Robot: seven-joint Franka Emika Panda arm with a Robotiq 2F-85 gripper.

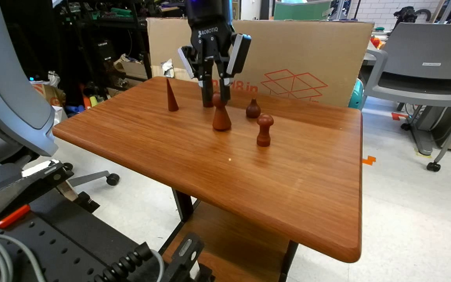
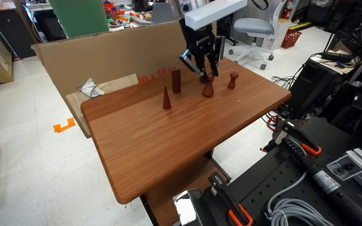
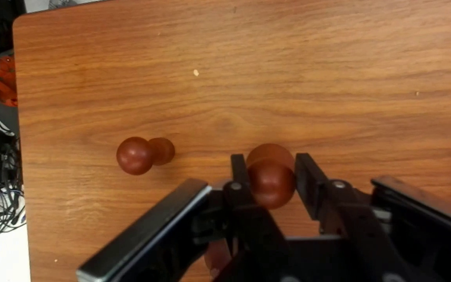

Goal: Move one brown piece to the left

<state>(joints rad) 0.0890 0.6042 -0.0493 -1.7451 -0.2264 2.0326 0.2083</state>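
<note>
Closest to the lens in an exterior view is a black perforated metal cart top (image 1: 80,229), and past it a brown wood-grain worktop (image 1: 296,196). Your target, the dark reddish-brown wooden pawn (image 1: 222,120) (round knob head, narrow neck, flared base), stands upright between a slim pointed reddish-brown cone (image 1: 172,100) and a reddish-brown mushroom-headed piece (image 1: 264,131). Looks like its base is down on the wood. The black two-finger gripper (image 3: 271,162) is pinching the knob: a finger on each side in the wrist view, no gap I can make out. How firm, can't tell.

I'd lift straight up before going sideways, cos a round knob probably lets the base swing or tip if you drag it. Keep it vertical, lower till the base sits flat, then let go evenly.

Whose left is meant, no idea. In both exterior views, left heads toward the cone and a straight reddish-brown post (image 2: 176,81), so I'd pass in front of them and stay short of the near long edge. In the wrist view, left is tighter: mushroom-headed piece, then the short edge. Don't swing back either, there's a brown cardboard sheet (image 1: 307,47) past the far edge and a dark onion-shaped piece (image 1: 253,109) near the pawn.
</note>
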